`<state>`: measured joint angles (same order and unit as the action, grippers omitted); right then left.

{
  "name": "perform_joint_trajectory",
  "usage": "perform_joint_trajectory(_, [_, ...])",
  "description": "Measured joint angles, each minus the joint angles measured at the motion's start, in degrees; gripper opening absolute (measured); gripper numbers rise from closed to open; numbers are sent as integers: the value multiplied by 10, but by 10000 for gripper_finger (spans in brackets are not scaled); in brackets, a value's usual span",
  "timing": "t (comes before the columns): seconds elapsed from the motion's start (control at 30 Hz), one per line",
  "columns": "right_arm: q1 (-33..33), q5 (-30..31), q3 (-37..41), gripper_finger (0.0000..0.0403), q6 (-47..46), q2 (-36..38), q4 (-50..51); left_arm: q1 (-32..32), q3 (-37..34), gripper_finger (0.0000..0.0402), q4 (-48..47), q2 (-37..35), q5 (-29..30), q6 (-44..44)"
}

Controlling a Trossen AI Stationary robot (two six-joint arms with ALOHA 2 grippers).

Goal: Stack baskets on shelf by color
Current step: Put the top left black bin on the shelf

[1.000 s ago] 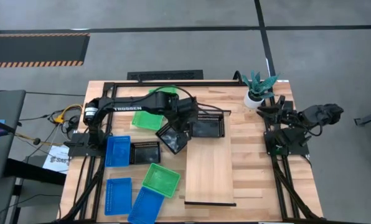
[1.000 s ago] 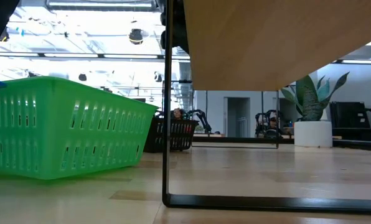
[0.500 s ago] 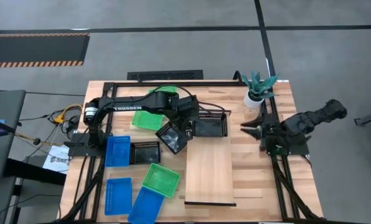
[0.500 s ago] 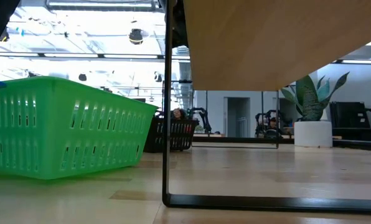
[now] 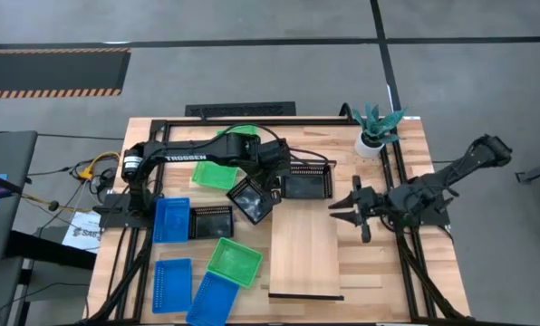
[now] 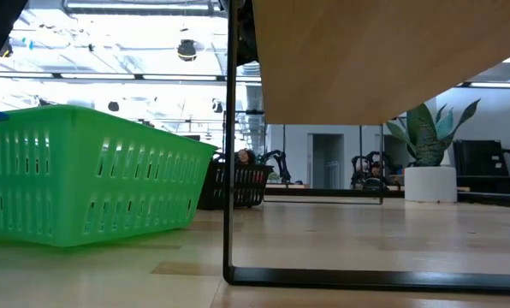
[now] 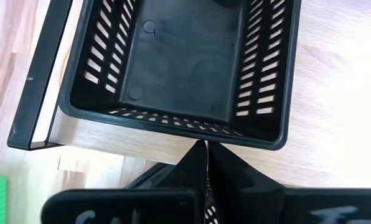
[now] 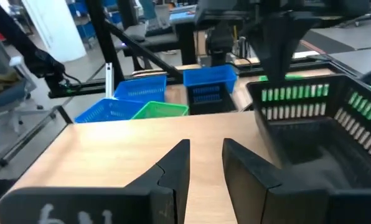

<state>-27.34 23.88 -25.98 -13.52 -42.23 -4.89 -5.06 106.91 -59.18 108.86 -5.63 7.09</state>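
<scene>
Fingers of my left gripper [image 7: 205, 163] are shut and empty above an angled black basket on the desk, at the shelf's [image 5: 304, 258] far-left corner. From those fingers, a second black basket [image 7: 184, 65] lies just ahead, sitting flat on the far end of the shelf, long axis across the board. The angled basket has to go into that one, so it still has to be picked up; my left arm is the nearer one by far.

Right gripper [image 5: 354, 206] hangs over the desk just right of the shelf's far half, fingers [image 8: 174, 165] slightly apart, holding nothing, pointing left at the shelf basket.

Third black basket [image 5: 211, 220] sits on the desk left of the shelf, beside a blue basket [image 5: 170, 218]. Two more blue ones and a green basket [image 5: 234, 261] lie near-left; another green basket [image 5: 214, 173] is far-left, partly under my left arm.

Versus a second ago: right arm has unfolded from its base at the right edge and reached left toward the shelf. Left gripper and angled basket have barely shifted. Shelf basket has shifted slightly right; other baskets unchanged.
</scene>
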Motion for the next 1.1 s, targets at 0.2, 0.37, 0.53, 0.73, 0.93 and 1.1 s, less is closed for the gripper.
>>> perform_joint_trajectory(0.2, [2, 16, 0, 118, -4, -26, 5, 0, 0, 0, 0, 0, 5, -5])
perform_joint_trajectory(0.37, [17, 16, 0, 118, -13, -46, 16, 0, 0, 0, 0, 0, 10, -5])
perform_joint_trajectory(0.53, [41, 17, 0, 118, -16, -63, 26, 0, 0, 0, 0, 0, 15, -5])
perform_joint_trajectory(0.73, [68, 18, 0, 118, -16, -66, 34, -2, 0, 0, 0, 0, 38, -8])
perform_joint_trajectory(0.93, [81, 19, 0, 118, -16, -66, 38, -10, 0, 0, 9, 0, 41, -19])
perform_joint_trajectory(1.1, [84, 19, 0, 118, -16, -66, 38, -23, 0, 0, 22, 0, 50, -20])
